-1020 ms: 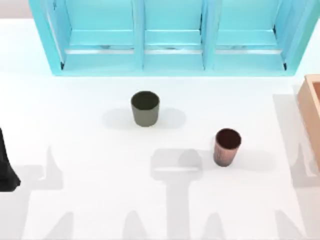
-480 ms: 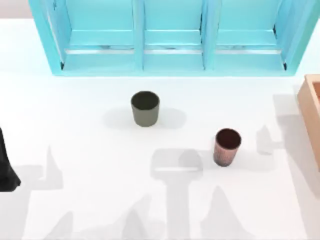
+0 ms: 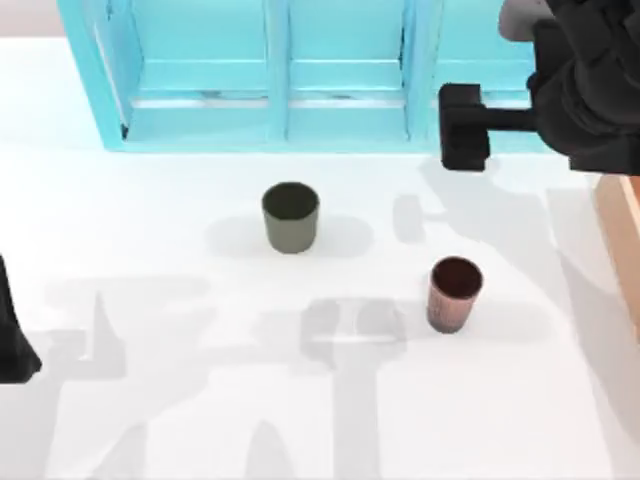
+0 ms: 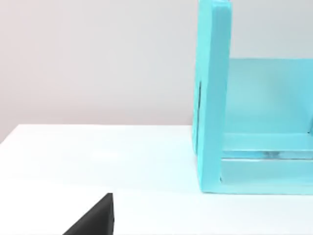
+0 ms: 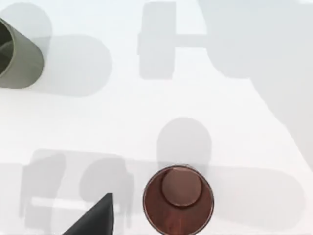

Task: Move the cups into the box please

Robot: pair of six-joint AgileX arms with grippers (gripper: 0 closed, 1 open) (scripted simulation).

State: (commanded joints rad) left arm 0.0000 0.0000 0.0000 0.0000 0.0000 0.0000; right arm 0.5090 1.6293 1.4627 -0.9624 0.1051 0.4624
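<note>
Both cups are standing upright on the white worktop (image 3: 180,400), well apart. The olive-grey cup (image 3: 291,216) is sitting near the worktop's middle, just in front of the turquoise shelf unit (image 3: 340,75) that is running along the far edge. The coppery cup (image 3: 454,293) is standing nearer the right edge and closer to the front; its dark inside is showing from above.

The box (image 3: 622,230) is lying against the right edge, cut off there, so one tan wall is all that can be inspected; its upper end is hidden under the right arm.

The right gripper (image 3: 463,127) is hanging above the far right part of the worktop, over the shelf unit's front, touching neither cup. Whether its fingers are apart or together cannot be told. In the right wrist view the coppery cup (image 5: 178,199) is appearing directly below the camera, with the olive-grey cup (image 5: 18,56) cut off at the frame edge.

The left arm is sitting parked at the left edge, a dark sliver (image 3: 12,335) being all that is visible; its fingers' state cannot be told. The left wrist view is taking in the shelf unit's end panel (image 4: 212,98).
</note>
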